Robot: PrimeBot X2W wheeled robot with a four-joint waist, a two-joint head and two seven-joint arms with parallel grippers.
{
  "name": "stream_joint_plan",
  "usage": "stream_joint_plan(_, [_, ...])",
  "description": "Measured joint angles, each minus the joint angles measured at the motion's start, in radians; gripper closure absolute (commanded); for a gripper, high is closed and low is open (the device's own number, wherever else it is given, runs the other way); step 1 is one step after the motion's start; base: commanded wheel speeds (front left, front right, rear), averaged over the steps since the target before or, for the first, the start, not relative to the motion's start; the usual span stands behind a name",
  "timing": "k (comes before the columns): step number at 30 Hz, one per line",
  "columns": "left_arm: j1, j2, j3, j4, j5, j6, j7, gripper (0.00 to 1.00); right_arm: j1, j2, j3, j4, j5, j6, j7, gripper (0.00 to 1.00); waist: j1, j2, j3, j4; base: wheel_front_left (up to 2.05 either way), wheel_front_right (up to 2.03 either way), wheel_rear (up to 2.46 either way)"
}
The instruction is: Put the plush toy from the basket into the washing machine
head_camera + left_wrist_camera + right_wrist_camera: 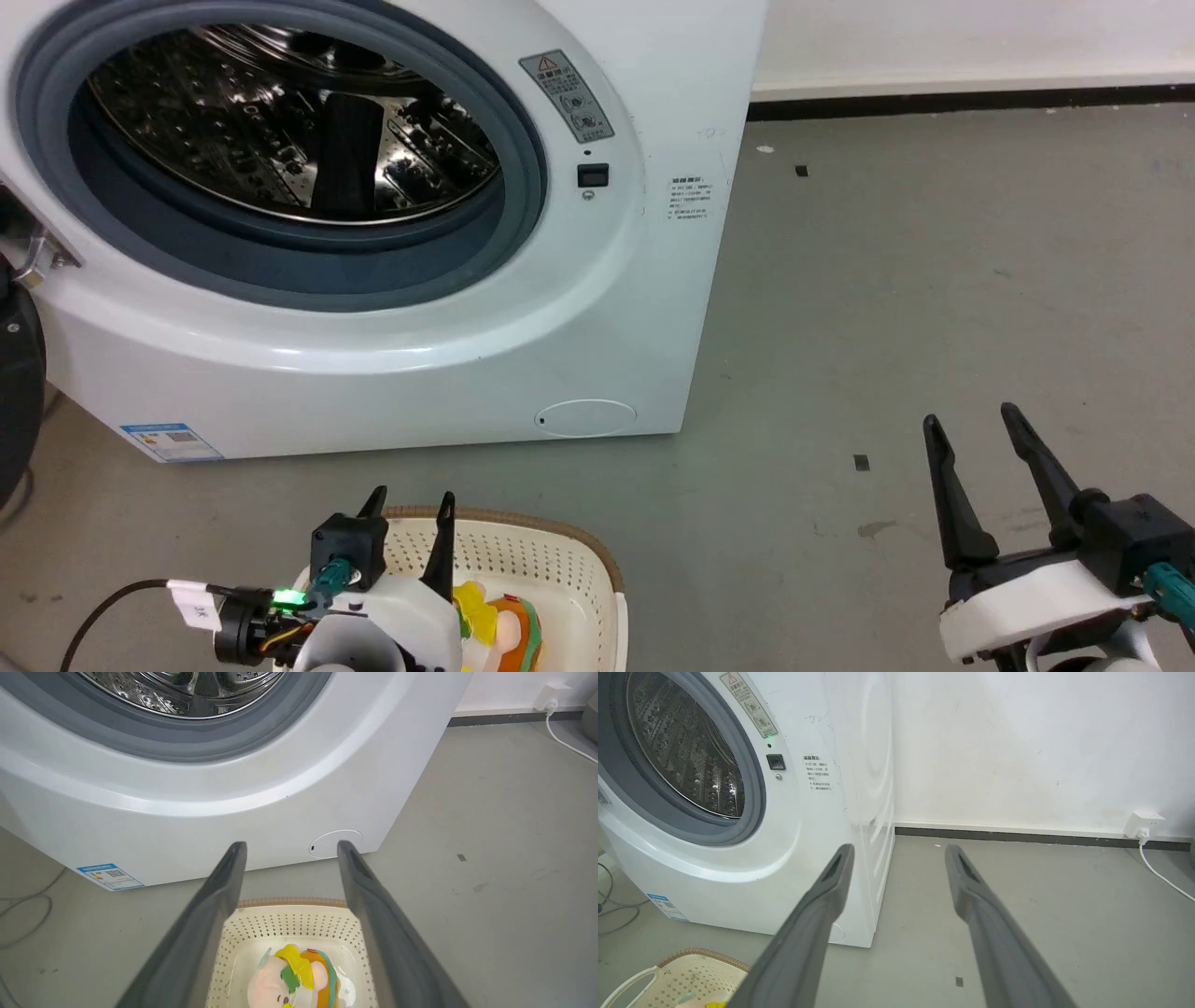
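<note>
The plush toy, pink with yellow clothes and an orange-green burger part, lies in the cream basket on the floor before the washing machine. The toy also peeks out beside my left wrist in the head view. My left gripper hovers open above the basket, fingers spread and empty, pointing toward the machine's base. The machine's door stands open, showing its steel drum. My right gripper is open and empty over bare floor to the right.
A black door edge sits at the far left. A wall socket and white cable lie at the right wall. Grey cables trail on the floor left of the machine. Open floor stretches to the right of the machine.
</note>
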Motion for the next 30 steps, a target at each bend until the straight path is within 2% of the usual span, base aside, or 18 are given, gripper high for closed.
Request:
stream_joint_plan(16, [-0.096,0.039,-0.045,0.220,-0.024,-0.019,-0.010,0.00,-0.033,0.000,-0.004,-0.019,0.026,0.000,-0.032,0.00,0.0000,0.0000,0.104,-0.042,0.00,0.00,0.00])
stream_joint_plan(30, [-0.188,0.106,-0.073,0.423,-0.058,-0.042,-0.009,0.00,-0.066,0.000,-0.006,-0.040,0.070,0.000,-0.060,0.00,0.0000,0.0000,0.223,-0.086,0.00,0.00,0.00])
